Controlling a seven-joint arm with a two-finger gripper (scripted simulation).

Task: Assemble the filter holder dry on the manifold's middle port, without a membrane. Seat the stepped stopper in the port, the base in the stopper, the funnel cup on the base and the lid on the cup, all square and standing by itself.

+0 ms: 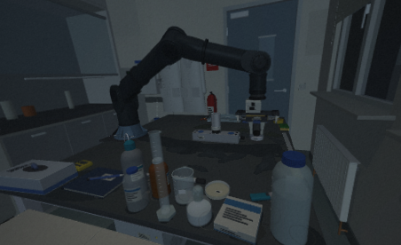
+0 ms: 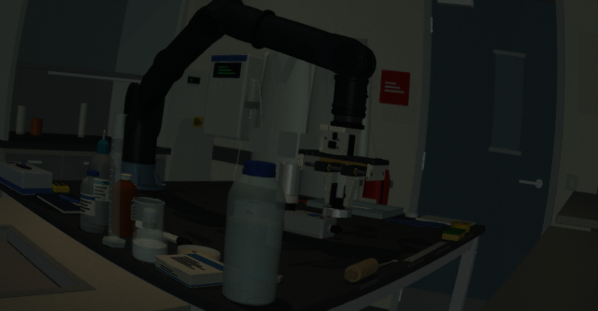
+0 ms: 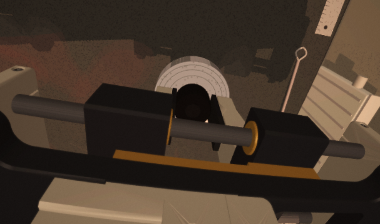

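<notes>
The filter holder base (image 3: pixel 192 104), a dark stem over a pale round disc (image 3: pixel 193 78), hangs above the bench just right of the manifold (image 1: pixel 217 136) and sits between my fingers. On the manifold block a pale funnel cup (image 1: pixel 214 121) stands upright over its middle. I cannot make out the stopper or the lid in this dim light. My gripper (image 1: pixel 256 129) points straight down at the right end of the manifold (image 2: pixel 312 224) and is closed on the base (image 1: pixel 256 132).
A large white bottle with a blue cap (image 1: pixel 291 199) stands at the near bench edge, with smaller bottles (image 1: pixel 132 177), a graduated cylinder (image 1: pixel 157 173), a beaker (image 1: pixel 182 182) and a box (image 1: pixel 238 218) beside it. A thin wire loop (image 3: pixel 291 81) and a ruler (image 3: pixel 330 17) lie right of the gripper.
</notes>
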